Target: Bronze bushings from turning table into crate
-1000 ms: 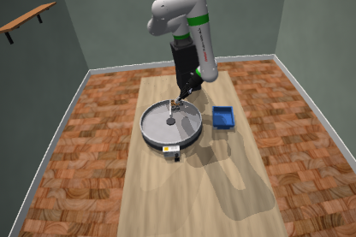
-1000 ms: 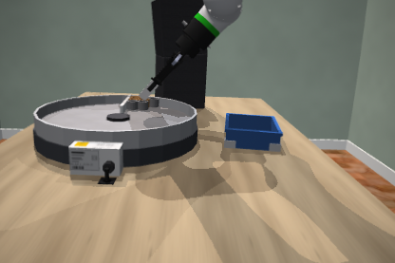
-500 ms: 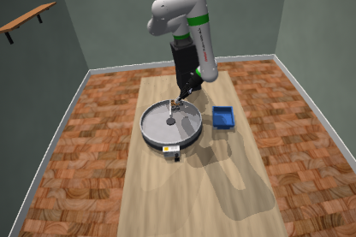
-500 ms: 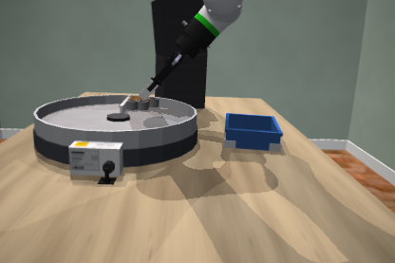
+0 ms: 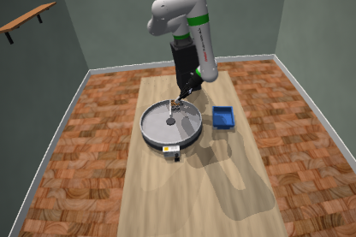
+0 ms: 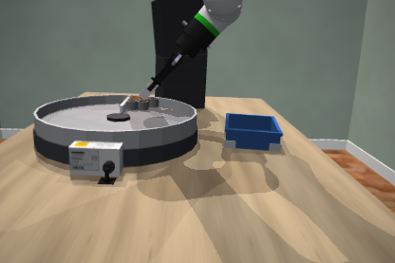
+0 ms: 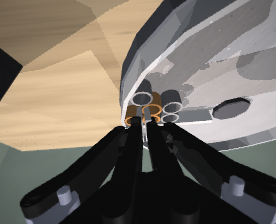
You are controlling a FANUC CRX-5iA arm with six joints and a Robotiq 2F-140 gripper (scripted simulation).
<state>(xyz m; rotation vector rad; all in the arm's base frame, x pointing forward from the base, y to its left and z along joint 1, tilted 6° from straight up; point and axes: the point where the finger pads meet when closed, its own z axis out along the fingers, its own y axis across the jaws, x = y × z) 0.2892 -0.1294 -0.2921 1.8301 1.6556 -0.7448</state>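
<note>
The round grey turning table (image 5: 171, 126) stands on the bench. A cluster of bushings sits near its far rim (image 6: 141, 103). In the wrist view three bronze bushings (image 7: 145, 113) lie at the rim beside several steel bushings (image 7: 171, 107). My gripper (image 7: 143, 114) reaches down to the cluster and is shut on the wall of a bronze bushing. It also shows in the exterior view (image 6: 142, 94). The blue crate (image 5: 223, 117) stands to the right of the turning table, apart from my gripper.
A dark hub (image 6: 118, 117) marks the table's centre. A control box with a knob (image 6: 95, 157) sits at the table's front. The black robot pedestal (image 6: 180, 47) stands behind the table. A shelf (image 5: 26, 19) hangs on the left wall.
</note>
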